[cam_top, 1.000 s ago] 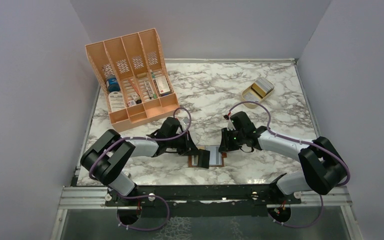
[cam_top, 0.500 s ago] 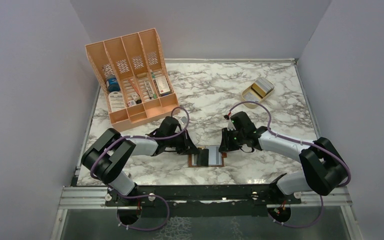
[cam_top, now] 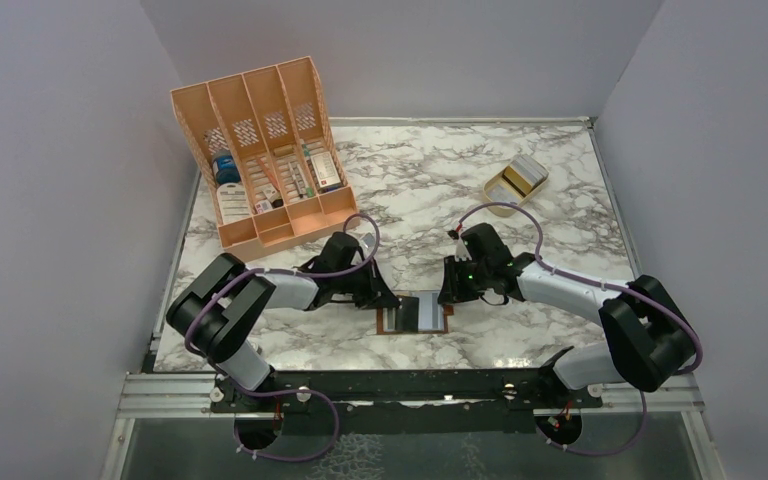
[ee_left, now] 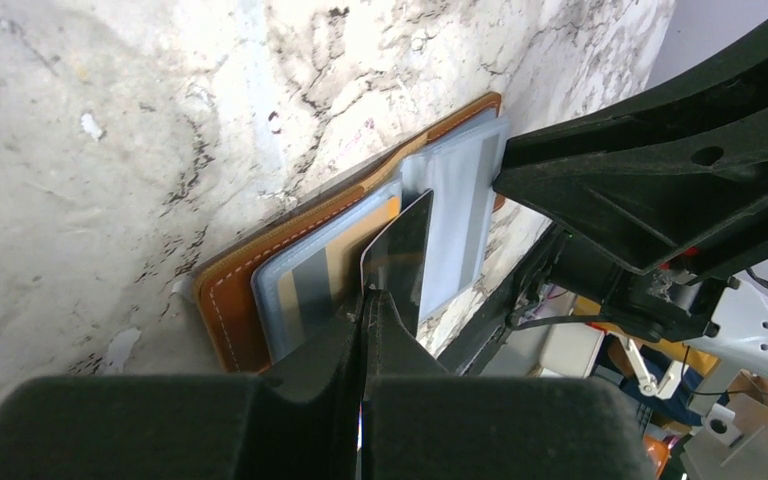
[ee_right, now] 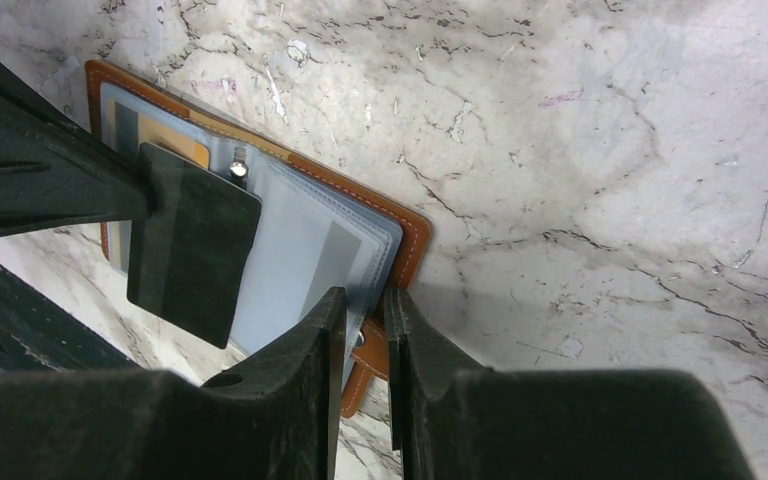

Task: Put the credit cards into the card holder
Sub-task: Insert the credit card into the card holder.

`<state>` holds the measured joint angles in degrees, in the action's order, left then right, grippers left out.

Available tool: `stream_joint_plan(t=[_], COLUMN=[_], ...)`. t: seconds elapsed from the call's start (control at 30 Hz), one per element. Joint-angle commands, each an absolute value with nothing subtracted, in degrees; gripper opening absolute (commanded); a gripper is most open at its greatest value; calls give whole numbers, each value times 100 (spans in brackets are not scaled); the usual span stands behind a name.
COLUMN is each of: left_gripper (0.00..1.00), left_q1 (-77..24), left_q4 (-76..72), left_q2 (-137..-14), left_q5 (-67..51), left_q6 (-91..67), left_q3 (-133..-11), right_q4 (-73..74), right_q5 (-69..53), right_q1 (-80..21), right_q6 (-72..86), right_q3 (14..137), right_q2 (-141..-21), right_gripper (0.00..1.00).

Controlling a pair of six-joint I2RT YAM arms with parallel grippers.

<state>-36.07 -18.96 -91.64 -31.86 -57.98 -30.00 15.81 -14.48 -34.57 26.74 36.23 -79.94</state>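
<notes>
The brown card holder (cam_top: 428, 316) lies open on the marble near the front edge, its clear sleeves (ee_left: 460, 200) facing up. My left gripper (ee_left: 368, 295) is shut on a dark credit card (ee_left: 402, 250), which it holds by one end over the middle of the holder (ee_left: 228, 318). From the right wrist, that card (ee_right: 192, 252) covers the left sleeves. My right gripper (ee_right: 365, 305) has closed to a narrow gap on the holder's right edge (ee_right: 415, 235), with sleeve edge and snap tab between its fingers. Pale credit cards (cam_top: 526, 170) stand far back on the right.
The big orange slotted organiser (cam_top: 260, 150) with small boxes and bottles stands at the back left. A small tan stand (cam_top: 505, 187) holds the pale cards at the back right. Grey walls close in the table on three sides.
Seen from above, the dark card sits a little deeper over the holder's middle. The left gripper has shifted slightly. The right arm has stayed in place.
</notes>
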Motion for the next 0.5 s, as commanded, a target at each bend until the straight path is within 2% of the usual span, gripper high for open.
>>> stream_joint_plan(t=[0.0, 0.47], left_gripper=[0, 0], left_q1=[-3604, -3682], left_q4=[-1950, -2005], left_q2=[-9270, -9438], left_q5=[-3088, -3016], left_q6=[-5729, -5821], left_q3=[-3128, -3256], right_q4=[1461, 1384], right_q5=[-1489, -1718], right_q1=[-3515, -3516], right_q6=[2713, 2936], right_q3=[3537, 3572], right_q2=[-7894, -7808], right_gripper=[21, 20])
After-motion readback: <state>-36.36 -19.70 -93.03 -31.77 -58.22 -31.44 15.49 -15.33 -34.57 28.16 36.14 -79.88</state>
